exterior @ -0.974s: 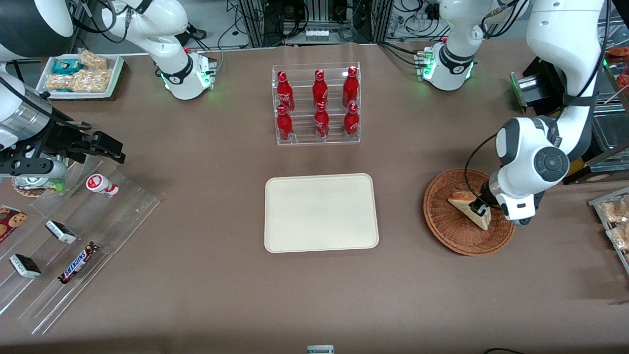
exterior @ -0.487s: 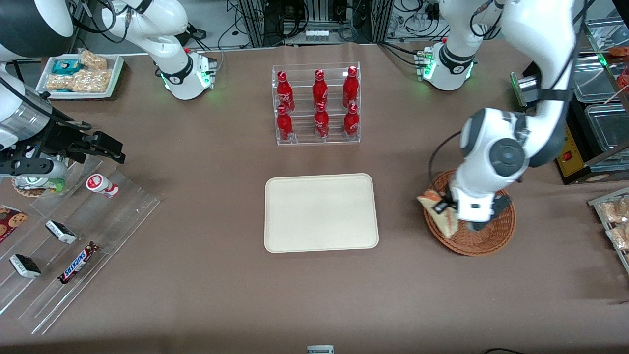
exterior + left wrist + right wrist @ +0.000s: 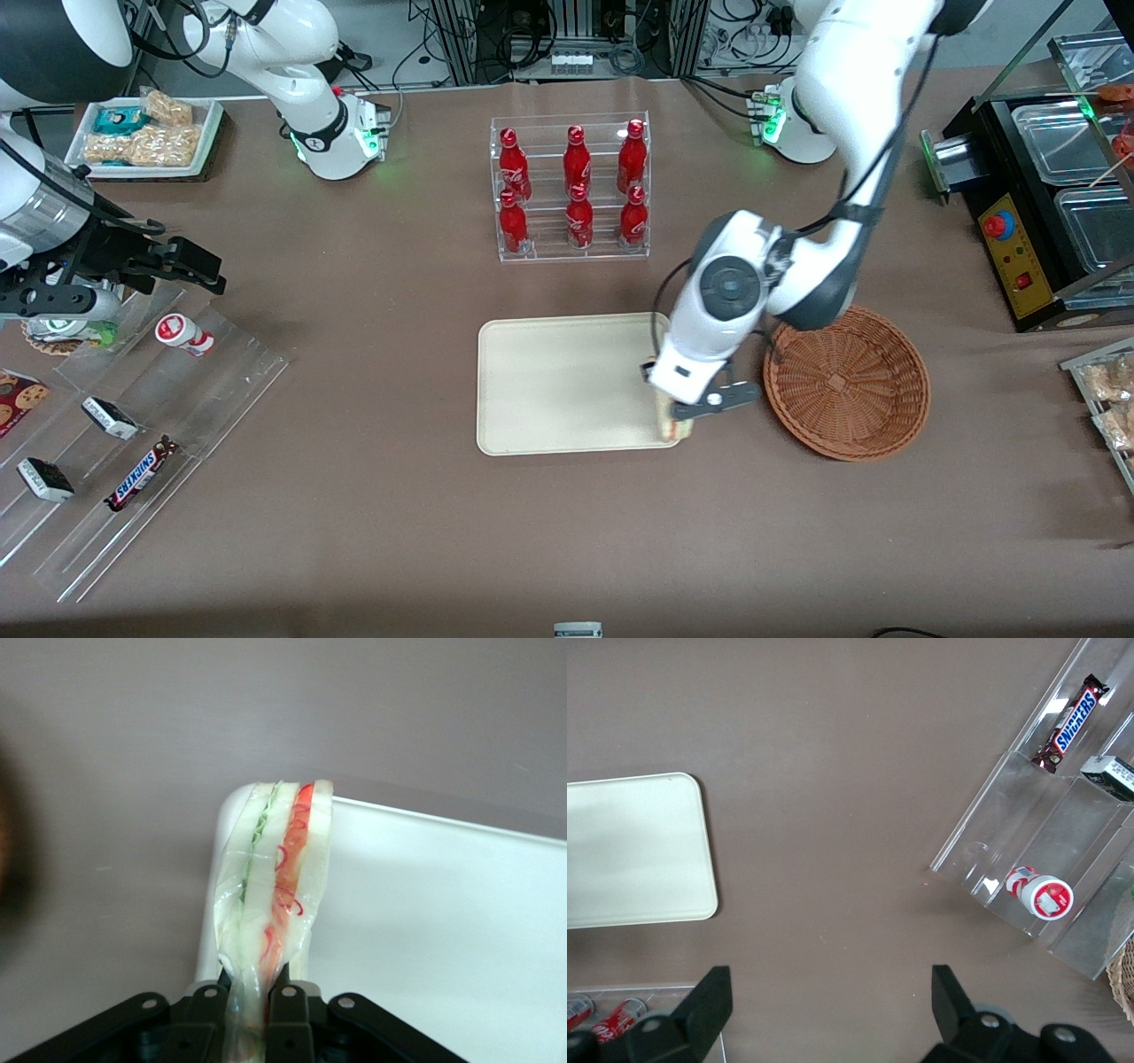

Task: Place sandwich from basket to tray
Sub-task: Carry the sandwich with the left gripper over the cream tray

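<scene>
the pincer (image 3: 251, 1003) grips the sandwich (image 3: 270, 895) above the tray (image 3: 567, 381) corner nearest the basket (image 3: 846, 383).

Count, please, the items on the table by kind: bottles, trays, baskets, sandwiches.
Red bottles: 6
Trays: 2, the cream tray and the white snack tray
Basket: 1
Sandwich: 1, held by the gripper above the cream tray's corner
Total: 10

A brown table (image 3: 372, 514) fronts a rack of tangled cables (image 3: 567, 35).

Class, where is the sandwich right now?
The sandwich is clamped in the tool, over the tray corner nearest the basket.
</scene>
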Available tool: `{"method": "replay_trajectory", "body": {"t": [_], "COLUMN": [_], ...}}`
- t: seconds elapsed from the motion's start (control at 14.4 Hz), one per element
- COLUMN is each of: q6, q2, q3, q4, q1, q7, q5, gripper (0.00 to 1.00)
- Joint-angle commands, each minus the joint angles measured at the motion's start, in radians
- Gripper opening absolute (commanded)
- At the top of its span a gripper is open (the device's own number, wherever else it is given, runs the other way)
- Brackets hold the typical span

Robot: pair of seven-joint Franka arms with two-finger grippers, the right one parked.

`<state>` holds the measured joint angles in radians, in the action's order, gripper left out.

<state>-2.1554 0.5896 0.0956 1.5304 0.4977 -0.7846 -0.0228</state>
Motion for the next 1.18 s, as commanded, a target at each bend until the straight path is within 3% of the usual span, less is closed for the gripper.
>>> {"method": "replay_trajectory", "body": {"t": [0.0,0.35,0.56,0.77,0.83,0.9,0.97,1.11], "q6": [-0.009,-0.050,-0.083,-0.116,-0.116,-0.115,-0.110,-0.084], "q2": [0.104,0.163,0.191,0.203,0.202,0.196,0.182,0.132], "q3": [-0.016,-0.022,-0.020,-0.023,-0.023,-0.023,-0.022,-0.023], "q4": [-0.137,-0.148,-0.148,-0.144,-0.142,-0.141,-0.141,-0.139], "q1": [0.082,0.180,0.185,0.208,0.206,0.205,0.202,0.197], "q7": [0.021,-0.059,-0.091,-0.155,-0.178,-0.197,-0.208,-0.226], "q5": [0.006,-0.006,-0.029,-0.048,-0.049,-0.048,-0.042,-0.049], "gripper": [0.01,0.02,0.05,0.16,0.41,0.94,1.00,1.00]}}
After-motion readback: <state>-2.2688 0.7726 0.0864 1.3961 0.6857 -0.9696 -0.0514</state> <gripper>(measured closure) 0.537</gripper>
